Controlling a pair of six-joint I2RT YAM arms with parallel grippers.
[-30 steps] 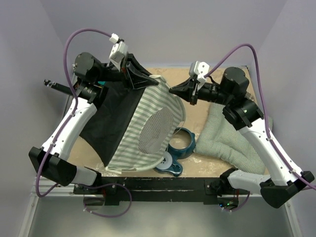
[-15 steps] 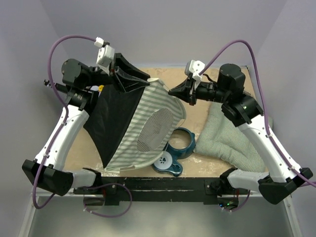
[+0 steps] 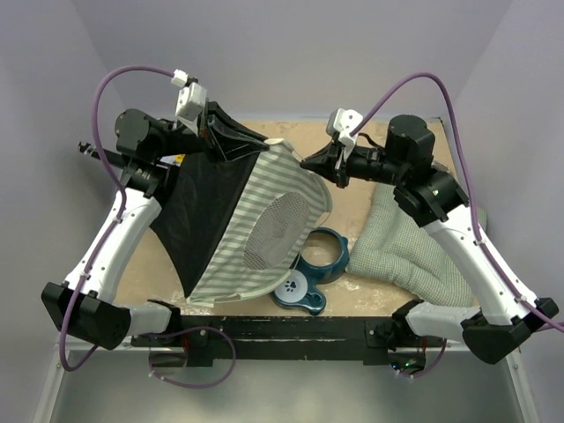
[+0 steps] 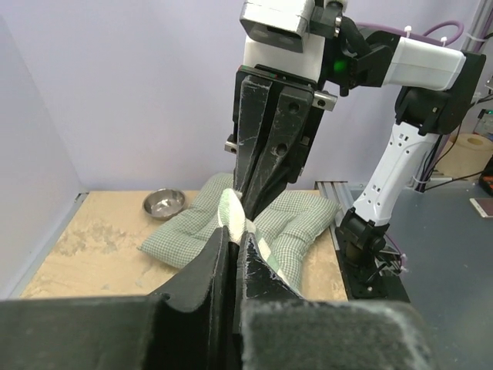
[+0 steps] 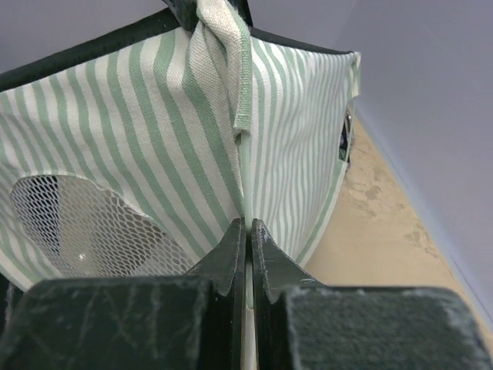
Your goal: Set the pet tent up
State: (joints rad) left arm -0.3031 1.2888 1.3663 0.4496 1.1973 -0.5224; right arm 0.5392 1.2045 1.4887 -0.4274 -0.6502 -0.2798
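Observation:
The pet tent [image 3: 264,220] is green-and-white striped fabric with a black floor panel [image 3: 198,207] and a mesh window [image 3: 273,231]. It hangs lifted between my two grippers, its lower edge near the table's front. My left gripper [image 3: 256,144] is shut on the tent's upper edge; in the left wrist view a striped fold [image 4: 231,212] pokes out between the jaws [image 4: 233,235]. My right gripper [image 3: 308,162] is shut on the tent's right-hand edge; in the right wrist view the striped fabric [image 5: 192,131] runs into the closed jaws [image 5: 248,225].
A teal double pet-bowl stand [image 3: 315,271] lies at the front under the tent's edge. A green checked cushion [image 3: 410,242] lies at the right, seen also in the left wrist view [image 4: 300,223]. A small steel bowl [image 4: 164,203] sits beyond it.
My left gripper moved slightly left with the tent edge. The black panel hangs more open. My right gripper stayed nearly still.

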